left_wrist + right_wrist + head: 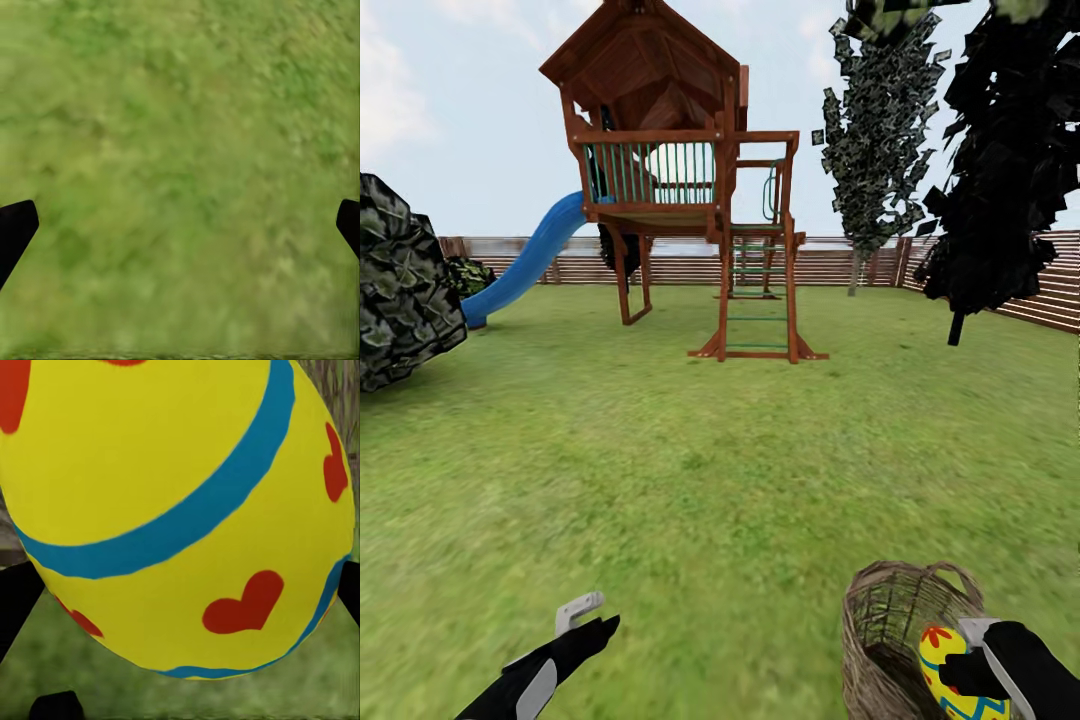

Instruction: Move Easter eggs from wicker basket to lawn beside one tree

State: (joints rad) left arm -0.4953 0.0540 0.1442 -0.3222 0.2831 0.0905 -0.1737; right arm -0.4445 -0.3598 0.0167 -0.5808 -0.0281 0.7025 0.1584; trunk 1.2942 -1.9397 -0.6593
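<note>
Grass spreads across the garden, a mottled green lawn [690, 470] ringed by a slatted wooden fence [840, 265], with a wooden play tower [680, 170] and its blue slide [525, 260] standing well back.

One Easter egg [945, 680] sits at the lower right of the head view, yellow with blue bands and red marks, held by the right gripper [970, 665] just beside the wicker basket [890, 640], at about rim height. In the right wrist view the egg [172, 510] bulks between the two dark fingertips [15, 600], which stand at either flank of it; the fingers look clamped on the egg. Its long axis appears to run roughly upright in the head view, narrow end up, though part of it is cut off by the frame edge. Whether other eggs lie inside the basket cannot be told from here.

The left gripper [585, 625] hovers low over bare grass, well apart from the basket, its fingertips [16, 225] wide apart with nothing between them.

What the coming move turns on, as I judge it: the egg is already in the right arm's grasp, so it needs carrying to a tree. A sparse-leaved tree [875, 150] stands ahead and to the right by the fence, with an almost black tree [1010, 160] nearer; both are far off, so the base would have to travel.
</note>
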